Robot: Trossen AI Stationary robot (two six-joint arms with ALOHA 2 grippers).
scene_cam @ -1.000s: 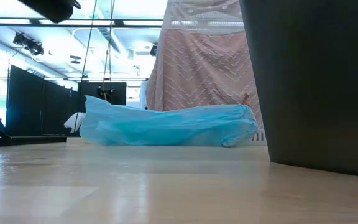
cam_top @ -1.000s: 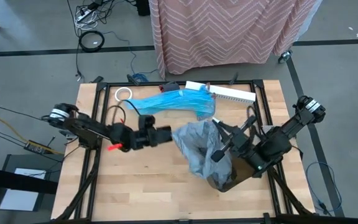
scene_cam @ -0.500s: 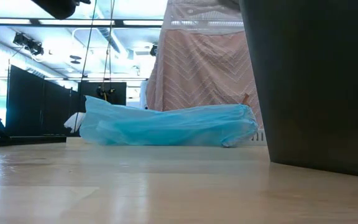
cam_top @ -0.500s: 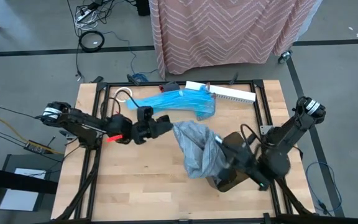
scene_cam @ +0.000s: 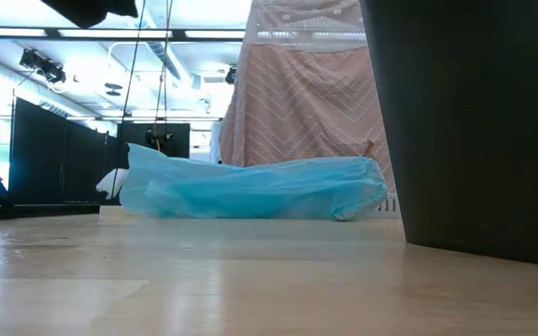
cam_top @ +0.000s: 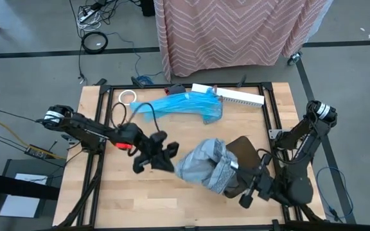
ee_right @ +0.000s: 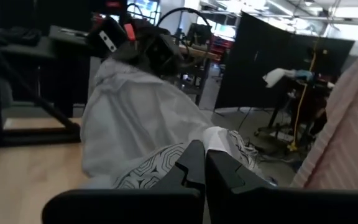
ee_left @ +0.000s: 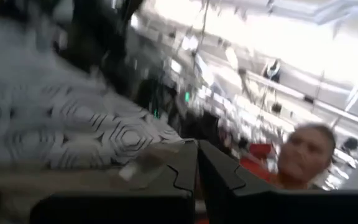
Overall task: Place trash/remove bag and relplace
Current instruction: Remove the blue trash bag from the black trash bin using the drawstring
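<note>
1. High view: the grey bag (cam_top: 203,168) is held up off the dark bin (cam_top: 244,168) near the worktop's (cam_top: 140,199) front right. The left pincer (cam_top: 161,158) sits at the bag's left edge, and I honestly can't tell if it's pinching the plastic. The right pincer (cam_top: 249,192) is above the bin, holding the bag. If the left one lets go, the liner could slump and spill whatever trash is inside. A second ago the bag stood taller and the left pincer was further back.
2. Low view: just the blue bag (scene_cam: 250,187) and the bin wall (scene_cam: 474,121), same as before.
3. Left wrist: fingers (ee_left: 182,171) nearly together, blurry grey plastic beside them.
4. Right wrist: pincer (ee_right: 202,163) pressed together on the bag's patterned fold (ee_right: 160,168). Thin plastic could tear if both tug.
</note>
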